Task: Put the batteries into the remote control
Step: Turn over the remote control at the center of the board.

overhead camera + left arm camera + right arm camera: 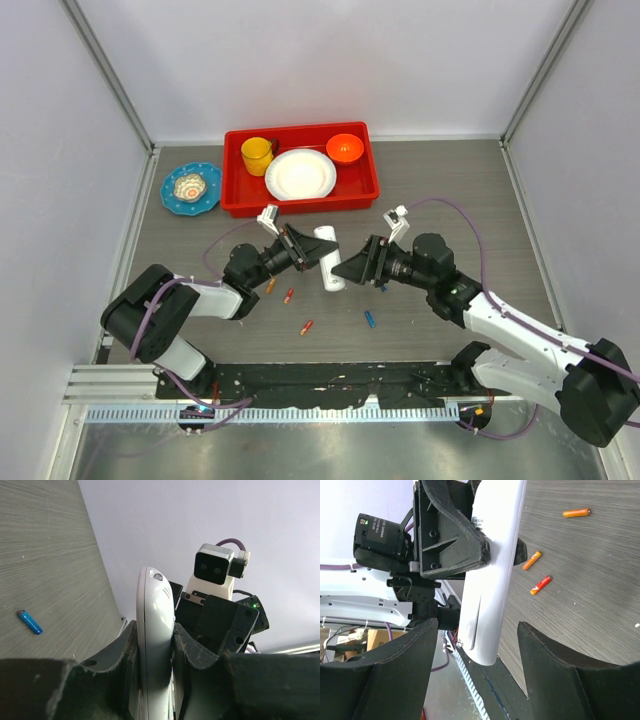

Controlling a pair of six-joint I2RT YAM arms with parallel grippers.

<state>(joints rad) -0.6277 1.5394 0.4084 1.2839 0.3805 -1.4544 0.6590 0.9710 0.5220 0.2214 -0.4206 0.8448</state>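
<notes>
Closest to the viewer, nearer than the remote control (pixel 328 262): a black mounting rail (pixel 300 380) across the near edge of the grey desk (pixel 440 200), carrying both arm bases.

Between that rail and the remote control, five batteries loose on the desk:
- Blue battery (pixel 369 319), nearer than the remote control and slightly to its right.
- Second blue battery, just right of the remote control's near end, partly hidden by the right jaws.
- Orange-red battery (pixel 306 327), nearer than the remote control and slightly to its left.
- Second orange-red battery (pixel 289 296), just left of the remote control's near end.
- Third orange-red battery (pixel 270 285), a little further left again.

Lying flat, apart from one another, clear of the remote control.

At mid-desk: the slim white remote control itself, held up off the surface, long axis running roughly near to far.
- Left jaws, reaching in from the left, clenched on its middle, one black finger (pixel 197 645) pressed against each side.
- Right jaws, reaching in from the right, released and spread wide around the remote control's near end, with a gap showing on both sides.

Beyond the remote control: a red tray (pixel 232 190) holding a yellow cup (pixel 257 155), a white plate (pixel 300 174) and an orange bowl (pixel 344 148).

Beyond the remote control and well to its left: a blue plate (pixel 172 195) with a small patterned item on it, too small to identify.
</notes>
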